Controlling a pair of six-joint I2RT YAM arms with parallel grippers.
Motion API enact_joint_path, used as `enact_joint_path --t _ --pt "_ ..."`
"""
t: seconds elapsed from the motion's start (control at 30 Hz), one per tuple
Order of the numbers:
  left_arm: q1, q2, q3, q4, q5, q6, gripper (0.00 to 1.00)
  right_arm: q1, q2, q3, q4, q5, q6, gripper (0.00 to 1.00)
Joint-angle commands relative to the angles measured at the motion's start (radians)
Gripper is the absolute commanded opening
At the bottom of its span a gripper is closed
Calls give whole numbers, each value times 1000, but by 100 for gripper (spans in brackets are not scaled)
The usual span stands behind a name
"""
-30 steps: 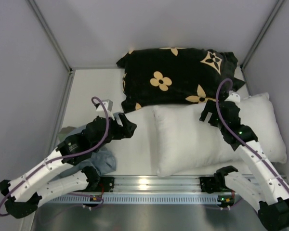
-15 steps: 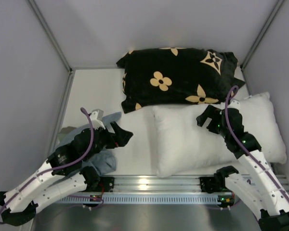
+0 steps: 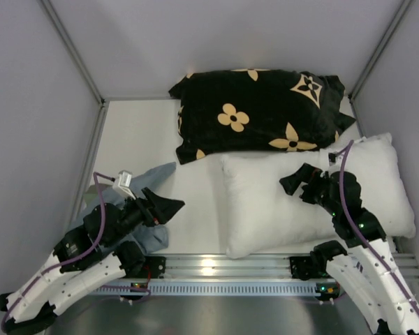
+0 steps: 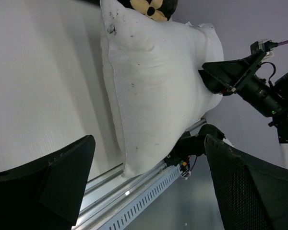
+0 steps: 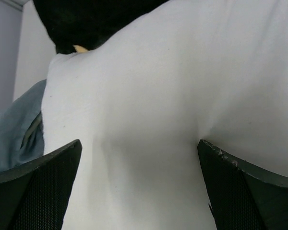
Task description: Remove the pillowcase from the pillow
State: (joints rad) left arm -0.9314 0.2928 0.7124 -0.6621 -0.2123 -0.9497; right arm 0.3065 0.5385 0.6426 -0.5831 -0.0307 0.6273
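Observation:
The grey-blue pillowcase [image 3: 151, 236] lies crumpled on the table at the near left, off the pillow and partly under my left arm; its edge shows in the right wrist view [image 5: 14, 134]. The plain white pillow [image 3: 265, 202] lies bare at centre right and also shows in the left wrist view [image 4: 153, 81] and the right wrist view [image 5: 173, 96]. My left gripper [image 3: 164, 207] is open and empty well above the pillowcase, pointing at the pillow [image 4: 149, 187]. My right gripper [image 3: 297, 180] is open and empty, hovering over the pillow's top [image 5: 139, 187].
A black pillow with tan flower shapes [image 3: 255, 115] lies at the back, touching the white pillow's far edge. A metal rail [image 3: 223, 266] runs along the near edge. Grey walls close in both sides and the back.
Both arms have drawn back toward the near edge. The left gripper moved down-left to above the pillowcase; the right gripper slid nearer over the white pillow. Both stayed open.

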Motion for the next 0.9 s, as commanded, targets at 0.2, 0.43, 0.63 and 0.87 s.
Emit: enact_joint_path --t 0.2,0.43,0.63,0.87 --pt "-4 -254 -140 146 132 -73 99 11 -311 -122 -30 -199 101 99" --pt "-4 -274 -241 277 264 -101 99 13 -331 -286 26 -244 215 99" --pt "-3 -274 -306 357 355 -110 99 13 -511 -365 31 -270 267 99" --pt "-4 -274 -422 597 457 -121 99 13 -640 -365 -107 -216 258 99"
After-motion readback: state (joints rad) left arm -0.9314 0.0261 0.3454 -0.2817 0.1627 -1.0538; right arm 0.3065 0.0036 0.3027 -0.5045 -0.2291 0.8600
